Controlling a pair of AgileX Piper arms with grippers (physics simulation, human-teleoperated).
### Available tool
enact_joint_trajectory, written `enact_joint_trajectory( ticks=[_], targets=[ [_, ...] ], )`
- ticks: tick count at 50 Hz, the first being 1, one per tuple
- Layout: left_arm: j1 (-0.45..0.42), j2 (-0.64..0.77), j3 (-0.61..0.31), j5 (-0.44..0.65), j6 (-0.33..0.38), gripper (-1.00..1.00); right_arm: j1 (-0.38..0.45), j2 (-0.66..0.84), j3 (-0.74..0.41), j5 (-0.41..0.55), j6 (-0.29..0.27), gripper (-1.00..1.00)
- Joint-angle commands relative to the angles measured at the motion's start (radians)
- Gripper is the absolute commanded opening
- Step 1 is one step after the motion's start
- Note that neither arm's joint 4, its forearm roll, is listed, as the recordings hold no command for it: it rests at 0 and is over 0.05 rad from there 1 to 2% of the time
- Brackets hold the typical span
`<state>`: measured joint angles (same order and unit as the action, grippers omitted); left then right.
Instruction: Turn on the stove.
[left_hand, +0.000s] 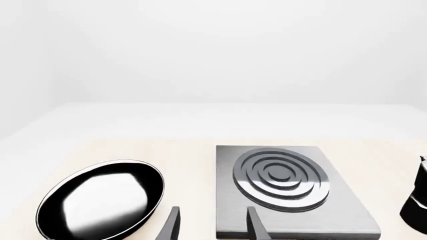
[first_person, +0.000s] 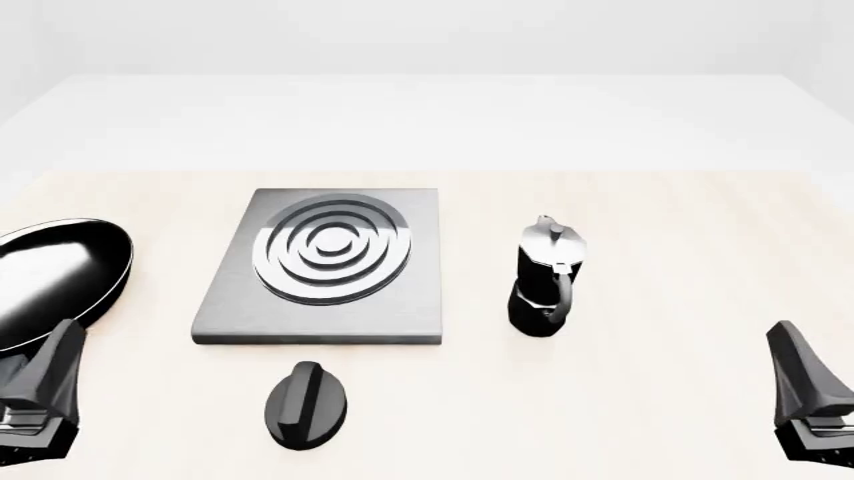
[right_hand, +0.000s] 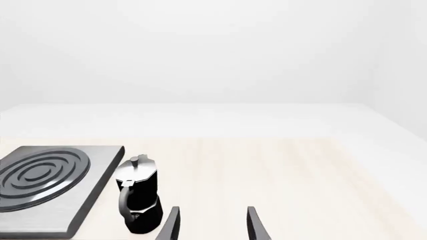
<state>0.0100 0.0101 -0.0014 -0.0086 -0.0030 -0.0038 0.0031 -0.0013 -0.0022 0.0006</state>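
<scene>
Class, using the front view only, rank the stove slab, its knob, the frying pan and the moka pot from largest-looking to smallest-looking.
1. Stove slab
2. Frying pan, though the left edge cuts it off, so its full size is unsure
3. Moka pot
4. Knob, fairly close to the moka pot in apparent size

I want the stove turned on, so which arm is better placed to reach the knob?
Left, probably. The knob lies nearer the left end effector than the right end effector.

Stove (first_person: 400, 290): flat dark-grey square slab, silvery concentric burner rings (first_person: 331, 248), lying flat mid-table. Knob (first_person: 306, 403): separate black oval with raised ridge, on table near slab's front edge, not touching.
</scene>
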Motion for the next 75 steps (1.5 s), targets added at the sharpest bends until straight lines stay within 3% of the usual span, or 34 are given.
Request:
enact_joint_trajectory(
  ticks=[1, 6, 7, 9, 11, 12, 13, 15, 16, 19, 20, 22, 27, 34, 42, 44, 46, 52, 57, 75],
  targets=[
    [-0.033, 0.068, 0.001, -0.049, 0.005, 1.0, 0.005, 0.015, -0.002, -0.003, 0.005, 1.0],
    [-0.057, 0.14, 0.0, -0.098, 0.016, 1.0, 0.006, 0.025, -0.001, -0.008, 0.001, 1.0],
    [-0.059, 0.239, 0.001, -0.164, 0.044, 1.0, 0.006, 0.038, -0.001, -0.017, 0.002, 1.0],
    [-0.071, 0.303, 0.0, -0.213, 0.043, 1.0, 0.007, 0.052, -0.001, -0.028, 0.002, 1.0],
    [-0.072, 0.414, 0.0, -0.287, 0.093, 1.0, 0.005, 0.062, 0.0, -0.034, 0.004, 1.0],
    [-0.104, 0.459, -0.007, -0.307, 0.037, 1.0, 0.004, 0.055, -0.001, -0.028, 0.003, 1.0],
    [-0.098, 0.506, -0.01, -0.332, 0.088, 1.0, 0.003, 0.054, -0.001, -0.026, 0.0, 1.0],
    [-0.134, 0.541, -0.036, -0.316, 0.066, 1.0, 0.001, 0.056, -0.001, -0.025, -0.003, 1.0],
    [-0.137, 0.57, -0.048, -0.312, 0.092, 1.0, -0.002, 0.06, -0.001, -0.026, -0.004, 1.0],
    [-0.183, 0.614, -0.079, -0.283, 0.041, 1.0, -0.002, 0.075, -0.001, -0.037, -0.006, 1.0],
    [-0.174, 0.607, -0.083, -0.271, 0.064, 1.0, -0.003, 0.074, 0.0, -0.036, -0.007, 1.0],
    [-0.199, 0.644, -0.118, -0.231, 0.007, 1.0, -0.004, 0.081, 0.0, -0.039, -0.014, 1.0],
    [-0.257, 0.626, -0.175, -0.124, 0.011, 1.0, -0.004, 0.085, 0.0, -0.042, -0.018, 1.0],
    [-0.366, 0.669, -0.25, -0.027, -0.043, 1.0, 0.008, 0.117, 0.001, -0.065, -0.017, 1.0],
    [-0.415, 0.693, -0.296, 0.026, -0.08, 1.0, 0.008, 0.108, 0.001, -0.057, -0.02, 1.0],
    [-0.447, 0.741, -0.3, 0.022, -0.127, 1.0, 0.008, 0.109, 0.001, -0.058, -0.018, 1.0],
    [-0.455, 0.711, -0.314, 0.049, -0.097, 1.0, 0.009, 0.115, 0.001, -0.063, -0.018, 1.0],
    [-0.496, 0.738, -0.331, 0.062, -0.11, 1.0, 0.007, 0.101, 0.001, -0.054, -0.016, 1.0],
    [-0.528, 0.773, -0.33, 0.054, -0.064, 1.0, 0.007, 0.101, 0.001, -0.054, -0.015, 1.0],
    [-0.56, 0.873, -0.351, 0.044, -0.07, 1.0, 0.009, 0.081, 0.001, -0.04, 0.005, 1.0]
  ],
)
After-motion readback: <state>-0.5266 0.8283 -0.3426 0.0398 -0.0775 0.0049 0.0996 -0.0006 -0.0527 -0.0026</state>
